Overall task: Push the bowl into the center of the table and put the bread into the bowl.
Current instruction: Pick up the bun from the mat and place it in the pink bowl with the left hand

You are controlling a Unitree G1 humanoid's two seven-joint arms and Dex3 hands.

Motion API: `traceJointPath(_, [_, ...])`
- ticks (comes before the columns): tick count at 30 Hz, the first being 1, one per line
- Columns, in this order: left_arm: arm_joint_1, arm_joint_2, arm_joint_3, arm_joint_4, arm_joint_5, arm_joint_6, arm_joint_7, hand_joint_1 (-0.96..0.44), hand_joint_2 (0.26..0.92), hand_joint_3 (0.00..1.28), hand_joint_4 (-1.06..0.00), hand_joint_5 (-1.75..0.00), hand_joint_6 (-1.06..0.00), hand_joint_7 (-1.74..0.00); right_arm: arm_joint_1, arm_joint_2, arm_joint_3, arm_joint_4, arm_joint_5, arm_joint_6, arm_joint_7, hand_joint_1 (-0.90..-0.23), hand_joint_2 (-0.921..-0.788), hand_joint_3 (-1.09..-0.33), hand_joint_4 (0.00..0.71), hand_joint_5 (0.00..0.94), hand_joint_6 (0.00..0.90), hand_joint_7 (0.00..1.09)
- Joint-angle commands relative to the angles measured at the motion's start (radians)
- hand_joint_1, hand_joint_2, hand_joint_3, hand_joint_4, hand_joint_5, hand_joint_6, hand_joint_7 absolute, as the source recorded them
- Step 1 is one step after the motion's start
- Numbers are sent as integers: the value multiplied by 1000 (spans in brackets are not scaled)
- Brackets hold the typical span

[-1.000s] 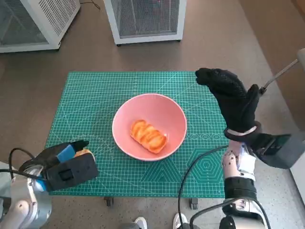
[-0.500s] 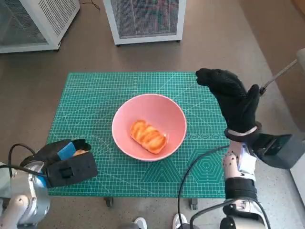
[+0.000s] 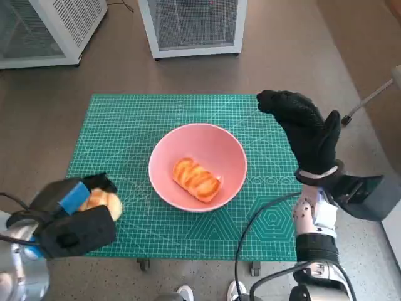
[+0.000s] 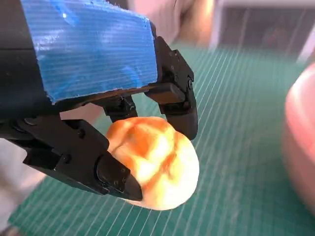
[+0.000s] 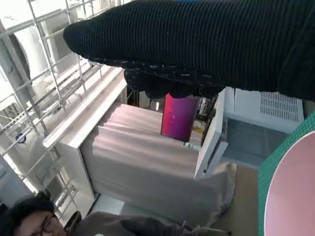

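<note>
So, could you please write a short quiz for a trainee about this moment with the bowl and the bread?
1. True or false: the pink bowl already contains a bread.
2. What does the left hand hold? A) a spoon B) a second bread roll C) nothing
3. Fill in: the right hand, in its black glove, holds ____ above the green mat.

Key: 1 true, a bread lies inside; 2 B, its black fingers grip the roll; 3 nothing.

bowl [image 3: 197, 166]: 1 | bread: 2 (one in bowl [image 3: 196, 179], one held [image 3: 103, 202]) | mat [image 3: 125, 125]: 1
</note>
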Motion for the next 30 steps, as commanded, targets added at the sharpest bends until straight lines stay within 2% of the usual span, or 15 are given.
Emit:
traceJointPath(1, [-10, -27, 36, -34, -28, -84, 53, 3, 915, 26, -755, -1104, -674, -1110, 23, -5, 0, 7, 0, 11, 6, -546, -921, -609, 226, 1, 322, 0])
traceJointPath(10, [-90, -71, 68, 8, -74, -269, 175, 3, 902, 7, -788, -1085, -745, -1017, 22, -6, -1, 8, -1, 15, 4, -546, -921, -608, 227, 1, 322, 0])
traceJointPath(18, [-178, -119, 20, 115, -74, -416, 277, 2, 903, 6, -770, -1119, -760, -985, 24, -7, -2, 11, 0, 15, 7, -551, -921, -607, 230, 2, 323, 1])
traceJointPath(30, [-351, -212, -115, 194, -65, -493, 284, 1, 915, 9, -746, -1180, -734, -977, 27, -12, -3, 7, -1, 18, 7, -553, -921, -608, 229, 1, 322, 0])
